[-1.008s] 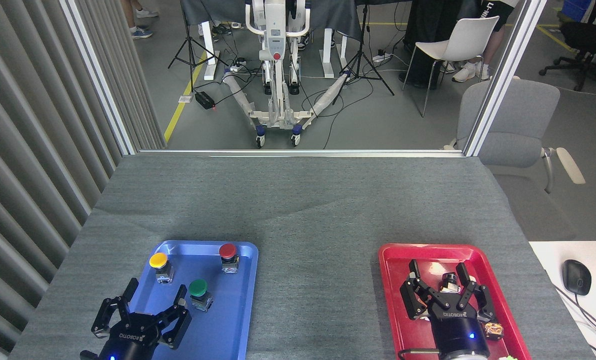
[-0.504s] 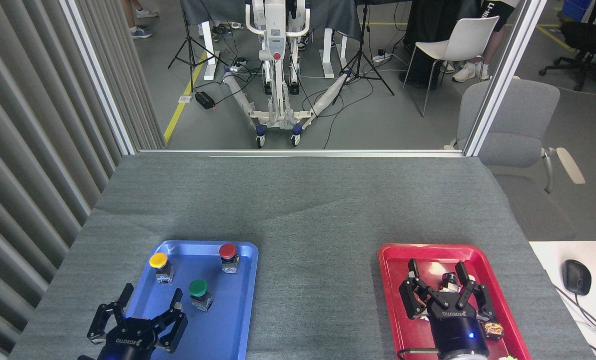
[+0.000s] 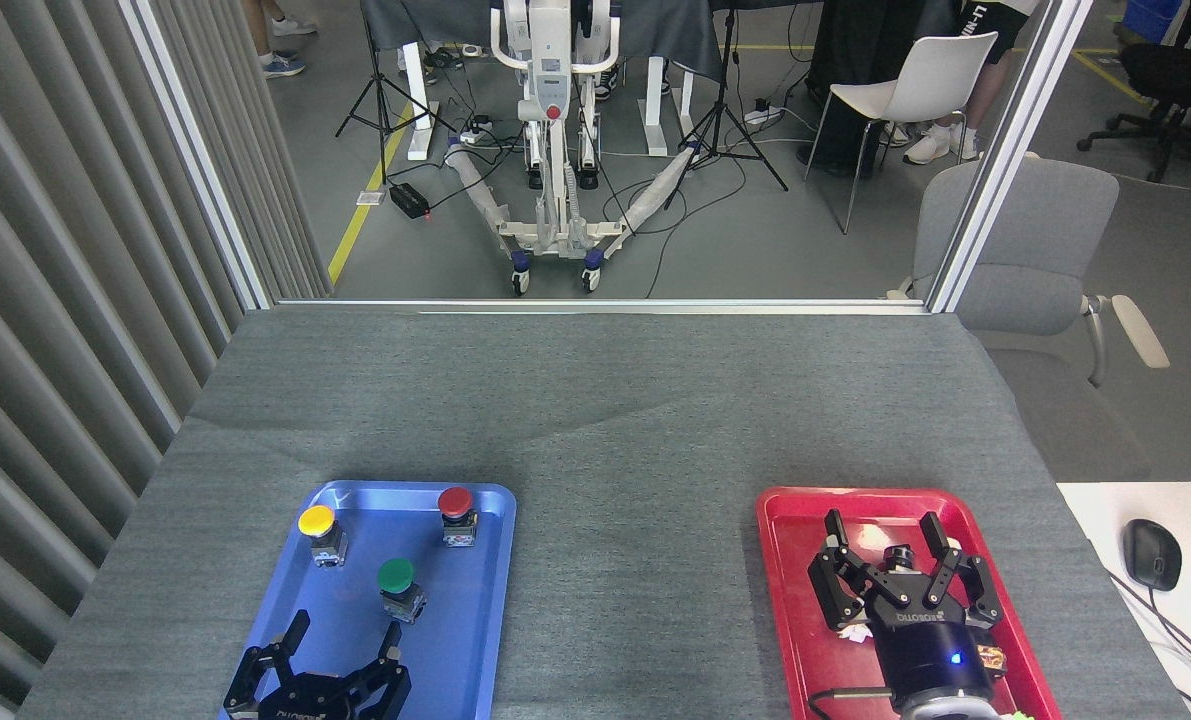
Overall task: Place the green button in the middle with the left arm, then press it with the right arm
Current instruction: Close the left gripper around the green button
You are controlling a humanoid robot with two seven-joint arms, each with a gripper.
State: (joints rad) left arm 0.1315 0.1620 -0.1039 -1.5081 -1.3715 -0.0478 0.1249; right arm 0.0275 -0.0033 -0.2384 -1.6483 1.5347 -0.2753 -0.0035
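The green button stands upright in the blue tray, below the yellow and red ones. My left gripper hovers over the tray's near end, open, its fingertips just short of the green button and empty. The middle, a strip of bare grey cloth between the two trays, holds nothing. Over the red tray my right gripper is open, fingers spread around a small dark cylinder without gripping it.
A yellow button and a red button stand at the blue tray's far end. Small items lie in the red tray under my right gripper. A black mouse sits on a white desk at the right. Slatted panels line the left.
My left gripper has come down, now lined up below the green button. My right gripper shifted slightly right and farther away. The buttons have not moved.
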